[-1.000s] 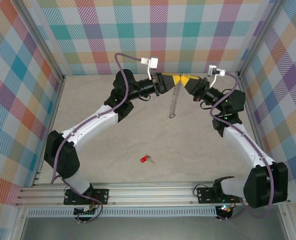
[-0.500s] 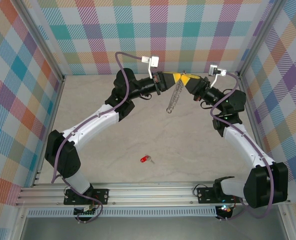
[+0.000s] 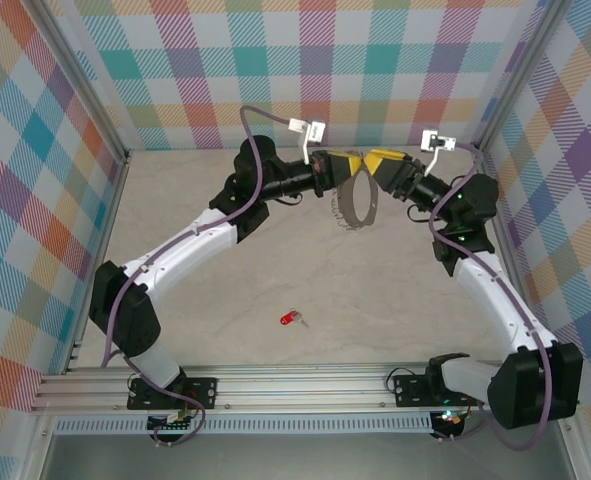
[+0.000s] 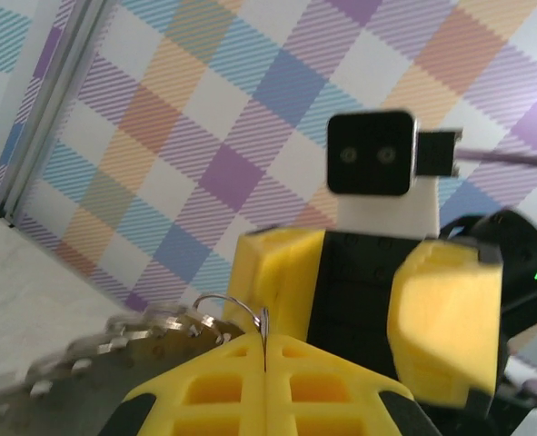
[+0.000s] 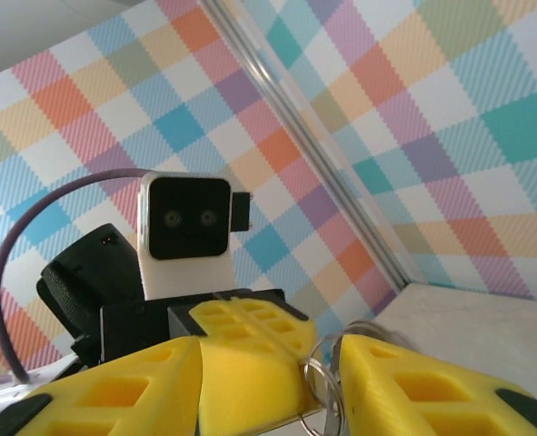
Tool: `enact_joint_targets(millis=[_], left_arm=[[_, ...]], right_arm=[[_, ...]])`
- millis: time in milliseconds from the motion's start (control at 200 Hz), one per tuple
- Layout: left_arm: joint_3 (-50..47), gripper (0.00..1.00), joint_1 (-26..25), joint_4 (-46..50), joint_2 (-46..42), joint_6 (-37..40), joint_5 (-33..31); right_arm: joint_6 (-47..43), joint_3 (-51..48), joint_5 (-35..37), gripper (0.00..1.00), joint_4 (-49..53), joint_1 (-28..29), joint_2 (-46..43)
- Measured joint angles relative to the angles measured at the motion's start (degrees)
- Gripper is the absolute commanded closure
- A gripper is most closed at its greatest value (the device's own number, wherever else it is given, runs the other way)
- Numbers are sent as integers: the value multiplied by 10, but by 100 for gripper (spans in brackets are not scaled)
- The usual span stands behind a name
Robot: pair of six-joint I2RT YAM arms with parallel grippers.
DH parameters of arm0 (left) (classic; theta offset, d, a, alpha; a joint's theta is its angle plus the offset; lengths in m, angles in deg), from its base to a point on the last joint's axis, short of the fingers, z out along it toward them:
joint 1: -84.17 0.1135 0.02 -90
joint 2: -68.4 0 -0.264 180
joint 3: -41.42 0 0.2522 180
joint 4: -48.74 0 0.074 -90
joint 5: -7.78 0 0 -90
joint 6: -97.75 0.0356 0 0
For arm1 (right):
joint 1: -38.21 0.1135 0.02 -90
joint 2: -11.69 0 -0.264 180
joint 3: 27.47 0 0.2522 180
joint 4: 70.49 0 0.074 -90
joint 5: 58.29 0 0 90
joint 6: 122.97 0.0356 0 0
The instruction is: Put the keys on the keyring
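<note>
Both arms stretched away from their bases, the left arm (image 3: 190,240) and the right arm (image 3: 490,290) each bending inward at the elbow, so that the raised wrists faced one another nearly tip to tip. The left gripper (image 3: 347,162) had its yellow fingers (image 4: 223,381) pressed tight together, pinching the keyring (image 3: 353,205). The right gripper (image 3: 377,160) stood with its fingers (image 5: 413,391) parted.

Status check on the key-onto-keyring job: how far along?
Done: the keyring is picked up and hangs from the left gripper, whose jaws are shut on its wire loop. In hand: the right gripper meets it at that loop, jaws apart. Left: the red key lies untouched on the table, not picked up or threaded.
</note>
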Motion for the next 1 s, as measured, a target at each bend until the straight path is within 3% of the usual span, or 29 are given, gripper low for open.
enact_joint_targets(millis=[475, 1000], left_arm=[[91, 100, 11, 188, -8, 162, 61], [102, 100, 19, 229, -8, 191, 109]], right_arm=[[-68, 49, -58, 63, 168, -26, -50], [-62, 52, -140, 67, 166, -26, -23]])
